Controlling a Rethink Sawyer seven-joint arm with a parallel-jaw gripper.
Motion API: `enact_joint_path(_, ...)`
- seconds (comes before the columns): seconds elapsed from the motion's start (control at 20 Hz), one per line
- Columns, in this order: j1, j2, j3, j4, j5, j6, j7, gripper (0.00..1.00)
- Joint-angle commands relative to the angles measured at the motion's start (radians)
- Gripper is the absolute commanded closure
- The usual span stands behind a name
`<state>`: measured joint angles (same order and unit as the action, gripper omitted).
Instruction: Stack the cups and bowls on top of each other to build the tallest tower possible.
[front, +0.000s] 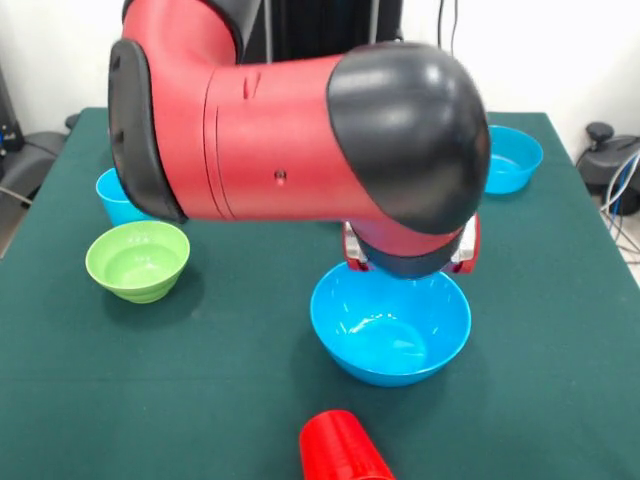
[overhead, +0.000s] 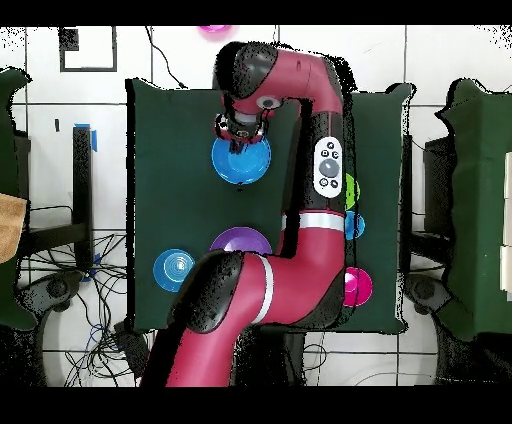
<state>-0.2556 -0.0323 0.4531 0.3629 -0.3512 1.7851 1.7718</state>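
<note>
The arm (front: 300, 130) is hunched right over the middle of the green tabletop (front: 560, 330), and its hand (front: 410, 262) hangs above a big blue bowl (front: 390, 325), fingers over its inside. The wrist blocks the fingers in the front view, and I can't tell if it's released or clenched on anything.

Closest thing to the hand after that is a red cup (front: 342, 447) lying on its side, just past the bowl's near rim at the tabletop edge. Off to one side of the hand sits a lime green bowl (front: 138, 260) with a light blue cup (front: 118, 197) right beside it. On the other side, well apart, there's a second blue bowl (front: 512, 158).

From overhead, a purple bowl (overhead: 240, 241) and a hot pink bowl (overhead: 358, 287) peek out beside the arm, back toward its base.
</note>
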Motion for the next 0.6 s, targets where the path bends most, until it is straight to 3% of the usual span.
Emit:
enact_joint_path(0.05, 0.031, -0.025, 0.185, -0.159, -0.228, 0.098, -0.156, 1.00)
enact_joint_path(0.4, -0.003, -0.073, 0.426, -0.194, -0.502, 0.138, -0.190, 1.00)
enact_joint_path(0.6, -0.021, -0.090, 0.522, -0.195, -0.653, 0.154, -0.311, 1.00)
